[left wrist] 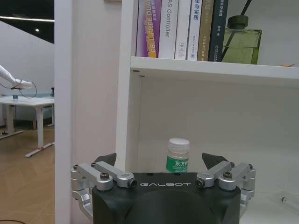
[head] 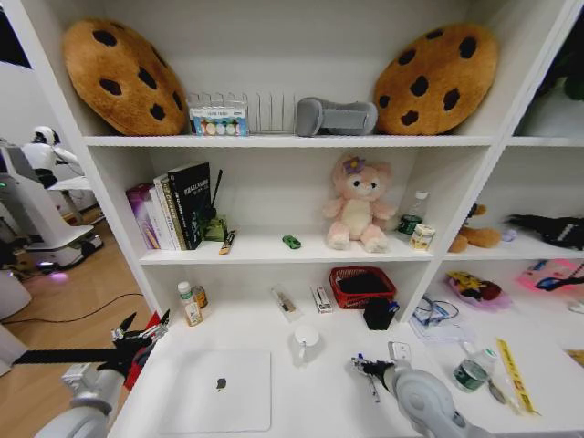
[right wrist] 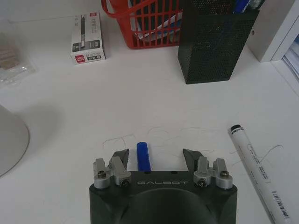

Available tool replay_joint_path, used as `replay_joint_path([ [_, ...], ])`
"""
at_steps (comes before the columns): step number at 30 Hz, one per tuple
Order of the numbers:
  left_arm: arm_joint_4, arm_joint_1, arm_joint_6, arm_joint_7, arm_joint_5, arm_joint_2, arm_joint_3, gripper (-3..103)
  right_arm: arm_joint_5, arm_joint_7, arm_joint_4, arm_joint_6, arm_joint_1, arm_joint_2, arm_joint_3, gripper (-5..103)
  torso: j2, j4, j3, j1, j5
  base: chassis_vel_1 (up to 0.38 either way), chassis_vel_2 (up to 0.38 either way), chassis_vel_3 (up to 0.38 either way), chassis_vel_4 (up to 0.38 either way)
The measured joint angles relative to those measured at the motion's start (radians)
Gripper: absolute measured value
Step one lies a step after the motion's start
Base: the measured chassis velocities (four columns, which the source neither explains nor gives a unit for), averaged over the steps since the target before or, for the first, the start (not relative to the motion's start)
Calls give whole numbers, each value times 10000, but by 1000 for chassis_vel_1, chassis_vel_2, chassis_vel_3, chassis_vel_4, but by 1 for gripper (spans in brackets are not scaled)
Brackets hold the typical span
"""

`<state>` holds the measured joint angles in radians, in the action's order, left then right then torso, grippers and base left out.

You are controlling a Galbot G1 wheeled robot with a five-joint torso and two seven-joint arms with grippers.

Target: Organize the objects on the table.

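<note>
My right gripper hangs open low over the white table. A blue-capped marker lies on the tabletop between its fingers, untouched. A black-capped marker lies off to one side. The black mesh pen cup stands beyond them with pens in it. In the head view that gripper is at the front right, with the pen cup behind it. The silver laptop lies closed at the front left. A green toy car sits on the shelf above. My left gripper is open at the table's left edge.
A red basket, a pen box and a white mug stand around the right gripper. Small bottles stand ahead of the left gripper. Books, a pink plush and cookie cushions fill the shelves.
</note>
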<state>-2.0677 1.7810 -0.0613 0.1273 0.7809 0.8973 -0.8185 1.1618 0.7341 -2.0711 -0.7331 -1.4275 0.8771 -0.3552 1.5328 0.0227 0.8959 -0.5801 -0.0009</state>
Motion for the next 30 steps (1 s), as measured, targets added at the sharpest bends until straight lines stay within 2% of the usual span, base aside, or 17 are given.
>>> replay_joint_path([
  [1,0,0,0,0,0,0,0,100,-1,-2,2,1,22,-18,22,61,0,0,0,0,2,0,0,0,0],
  [3,0,1,0,0,1,0,0,100,-1,-3,-1,1,34,-33,37,61,0,0,0,0,5,0,0,0,0],
  [4,0,0,0,0,0,0,0,100,-1,-5,-6,1,41,-58,55,50,0,0,0,0,6,0,0,0,0],
  [5,0,0,0,0,0,0,0,100,-1,-5,-6,1,41,-58,55,50,0,0,0,0,6,0,0,0,0],
  [7,0,1,0,-1,0,0,0,100,0,-7,-18,1,37,-99,96,39,0,0,2,0,7,0,0,0,0],
  [10,1,0,0,0,1,0,0,100,0,-7,-23,1,32,-108,107,39,0,0,2,0,7,0,0,0,0],
  [11,0,0,0,0,0,0,0,100,0,-7,-39,1,21,-122,133,28,0,0,2,0,7,0,0,0,0],
  [13,0,0,0,0,0,0,0,100,0,-2,-64,-1,20,-135,187,18,-1,0,2,0,9,0,0,0,0],
  [17,0,0,0,0,1,0,0,100,4,12,-78,-5,40,-134,205,9,-1,-1,3,-1,11,0,0,0,0],
  [22,1,0,0,0,0,0,0,100,-186,9,-227,-36,-64,-101,116,8,-3,-1,5,-1,15,0,0,0,0],
  [24,0,0,0,0,1,0,0,100,-1117,-292,-442,74,-242,-22,-59,8,-4,-1,5,-1,14,0,0,0,0],
  [25,0,0,0,0,1,0,0,100,-1117,-292,-442,74,-242,-22,-59,8,-4,-1,5,-1,14,0,0,0,0],
  [26,0,0,0,0,0,0,0,100,-2091,-678,-509,574,-374,46,-139,8,-3,0,5,-1,12,0,0,0,0],
  [27,0,0,0,0,0,-1,0,100,-3624,-1113,-501,1463,-526,136,-210,8,-3,-1,5,-1,13,0,0,0,0],
  [28,0,1,0,0,0,0,0,100,-4087,-1226,-482,1752,-565,167,-231,8,-3,-1,5,0,12,0,0,0,0],
  [29,0,1,0,0,0,0,0,100,-4087,-1226,-482,1752,-565,167,-231,8,-3,-1,5,0,12,0,0,0,0],
  [30,1,0,0,0,0,0,0,100,-5591,-1685,-338,2949,-695,258,-318,8,-3,0,4,0,9,0,0,0,0],
])
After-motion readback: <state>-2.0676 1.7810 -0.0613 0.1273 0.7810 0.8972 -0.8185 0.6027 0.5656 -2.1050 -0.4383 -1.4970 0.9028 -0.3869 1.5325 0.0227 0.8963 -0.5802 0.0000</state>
